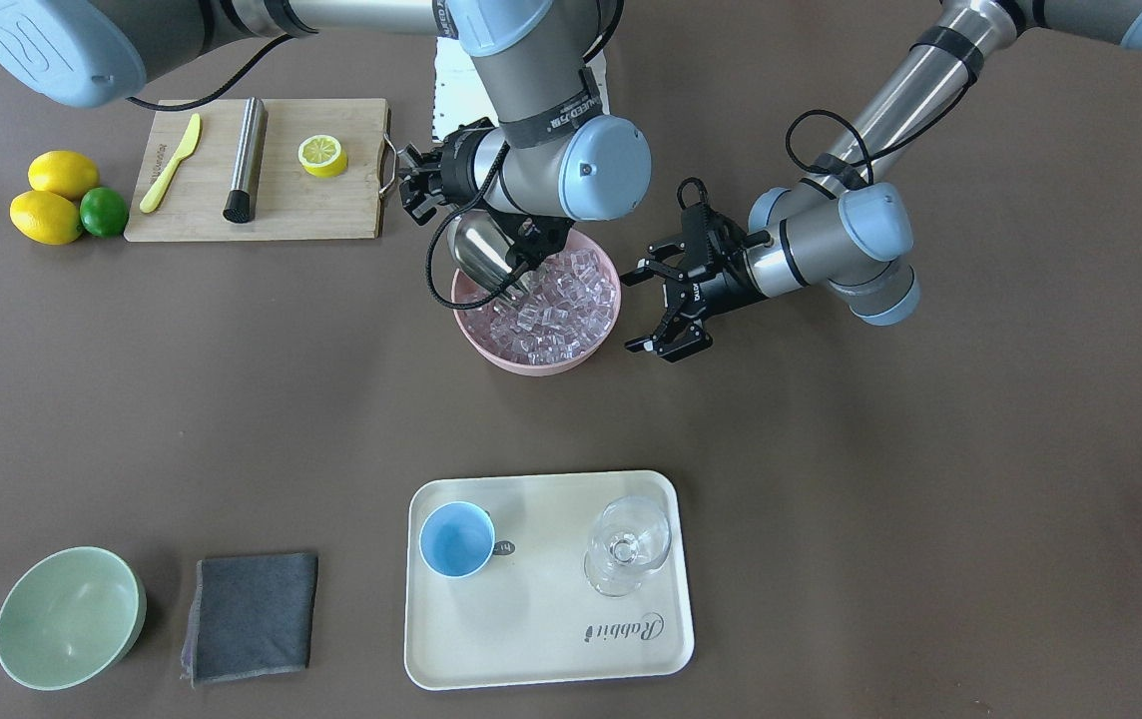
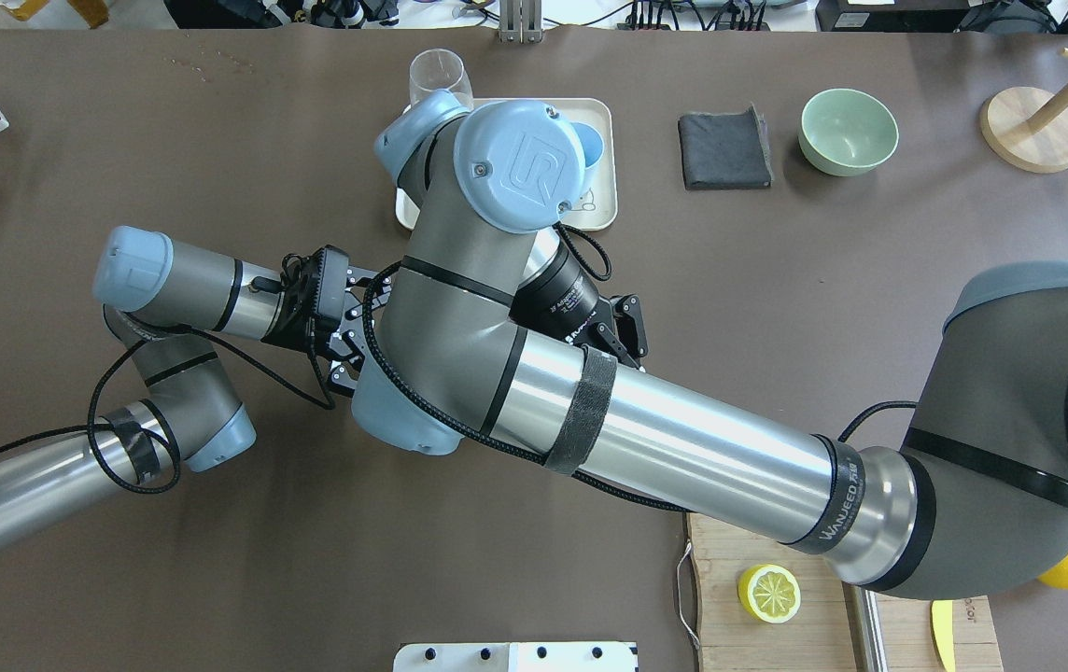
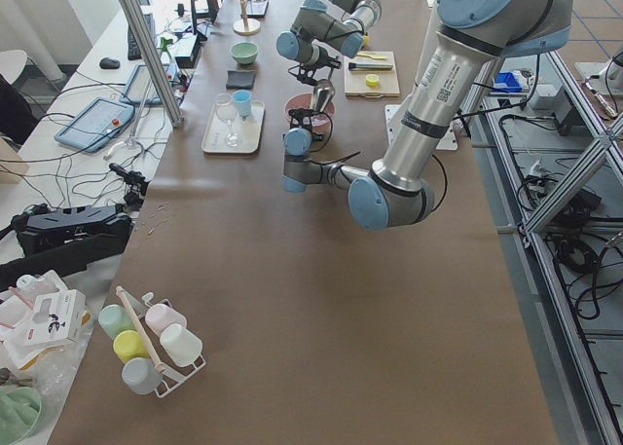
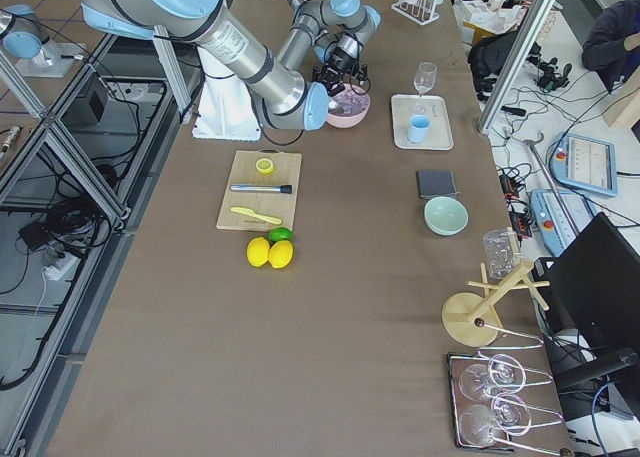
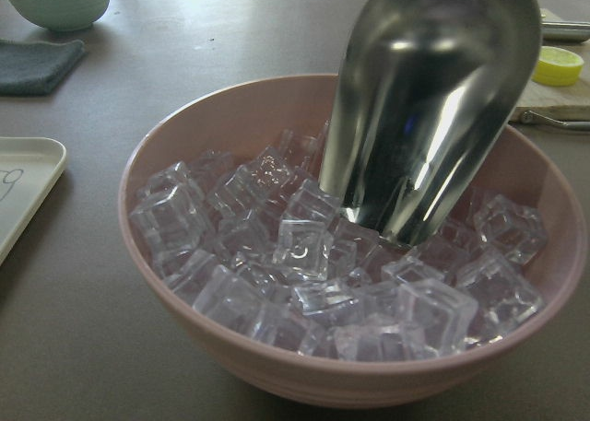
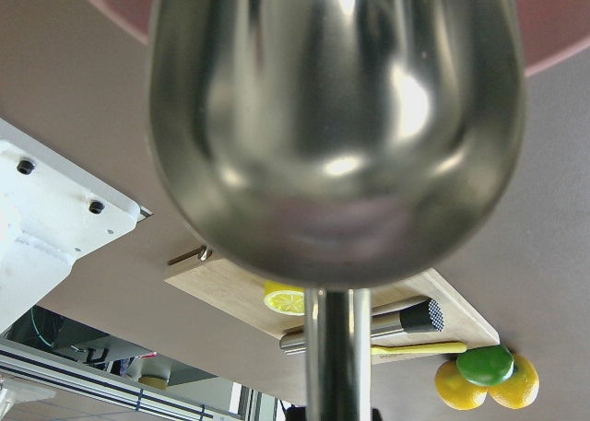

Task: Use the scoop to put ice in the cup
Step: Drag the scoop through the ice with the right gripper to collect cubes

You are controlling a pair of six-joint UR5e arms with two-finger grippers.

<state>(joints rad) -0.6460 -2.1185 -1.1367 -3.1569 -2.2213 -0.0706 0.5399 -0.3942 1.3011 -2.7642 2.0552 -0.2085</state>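
Note:
The steel scoop (image 1: 481, 255) is tilted with its tip dug into the ice (image 1: 561, 310) in a pink bowl (image 1: 531, 364). My right gripper (image 1: 421, 195) is shut on the scoop's rod handle, above the bowl's edge. The left wrist view shows the scoop's trough (image 5: 424, 117) pressing into the clear cubes (image 5: 304, 246). The right wrist view shows the scoop's hollow inside and its handle (image 6: 332, 117). My left gripper (image 1: 669, 335) is open and empty beside the bowl. The light-blue cup (image 1: 456, 539) stands upright on a cream tray (image 1: 531, 619), with no ice showing inside.
A clear stemmed glass (image 1: 628, 544) shares the tray. A grey cloth (image 1: 252, 617) and a pale green bowl (image 1: 69, 617) lie beside it. A cutting board (image 1: 331, 210) holds a lemon half (image 1: 322, 156), a steel cylinder (image 1: 247, 158) and a yellow knife (image 1: 172, 162). Lemons (image 1: 52, 195) and a lime (image 1: 104, 212) sit beyond.

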